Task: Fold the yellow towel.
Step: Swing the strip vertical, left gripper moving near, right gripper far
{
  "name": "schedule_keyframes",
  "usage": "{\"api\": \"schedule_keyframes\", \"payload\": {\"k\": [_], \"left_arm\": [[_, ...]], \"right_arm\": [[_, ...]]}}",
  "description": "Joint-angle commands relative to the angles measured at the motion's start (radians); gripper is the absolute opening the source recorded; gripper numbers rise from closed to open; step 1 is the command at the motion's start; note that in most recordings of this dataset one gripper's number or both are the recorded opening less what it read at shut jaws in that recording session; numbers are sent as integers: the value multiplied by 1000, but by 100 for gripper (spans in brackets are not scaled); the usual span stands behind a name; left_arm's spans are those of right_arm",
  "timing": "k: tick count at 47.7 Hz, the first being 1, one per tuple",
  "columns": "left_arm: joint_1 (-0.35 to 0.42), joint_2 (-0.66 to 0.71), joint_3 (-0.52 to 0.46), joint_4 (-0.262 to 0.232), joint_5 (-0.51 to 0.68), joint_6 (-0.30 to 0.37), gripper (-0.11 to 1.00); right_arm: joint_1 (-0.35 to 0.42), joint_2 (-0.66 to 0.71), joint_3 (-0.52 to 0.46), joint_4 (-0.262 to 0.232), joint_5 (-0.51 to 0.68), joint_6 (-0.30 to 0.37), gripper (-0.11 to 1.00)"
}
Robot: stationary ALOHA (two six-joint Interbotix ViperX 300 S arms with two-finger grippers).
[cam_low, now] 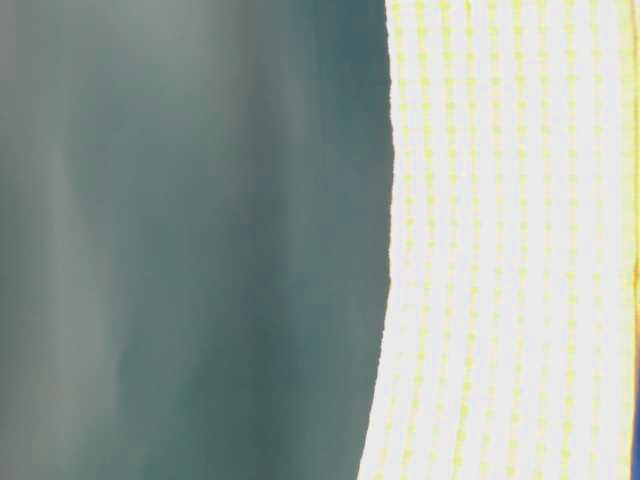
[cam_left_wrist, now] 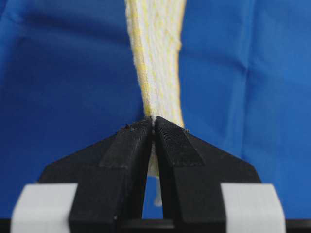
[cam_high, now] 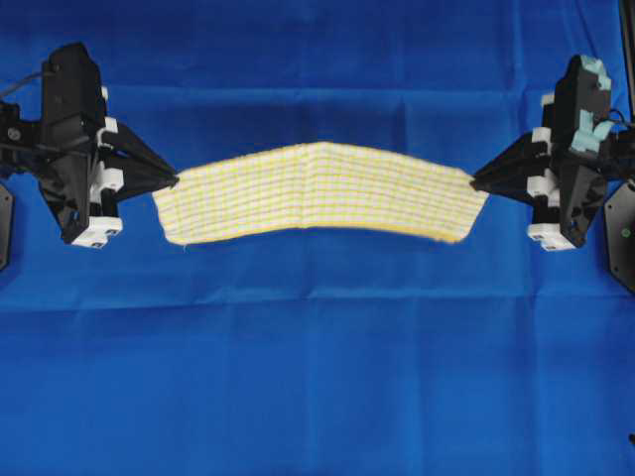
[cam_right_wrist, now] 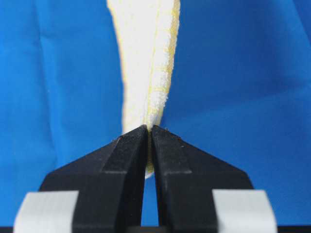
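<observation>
From overhead I am seeing the yellow towel (cam_high: 322,193) stretched fairly taut across mid-frame above the blue-draped desk (cam_high: 317,387), the left claw (cam_high: 177,179) and right claw (cam_high: 472,181) clamping its ends; table-level, it is filling the right; both wrist views are showing jaws pinching soft, light cloth at the hems.

left gripper (cam_left_wrist: 153,121) clamped on yellow towel (cam_left_wrist: 156,53) over blue sheet (cam_left_wrist: 63,77)

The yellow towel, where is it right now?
In the overhead view the yellow towel spans the middle, stretched between the left gripper and right gripper, each pinching one end above the blue sheet.
</observation>
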Motion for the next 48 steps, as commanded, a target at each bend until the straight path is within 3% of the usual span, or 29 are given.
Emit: {"api": "schedule_keyframes", "payload": {"k": [1,24,48], "left_arm": [[-8,2,-9,2,-29,-5,2],[-236,167,-74,-6,-334,-8,2],[-304,479,-360,-6,-360,-6,2]], "right_arm": [[-11,18,-23,-9,-32,0,3],[-256,193,-97,-51,-160,2,3],[-371,360,-225,-81,-247,-2,3]]}}
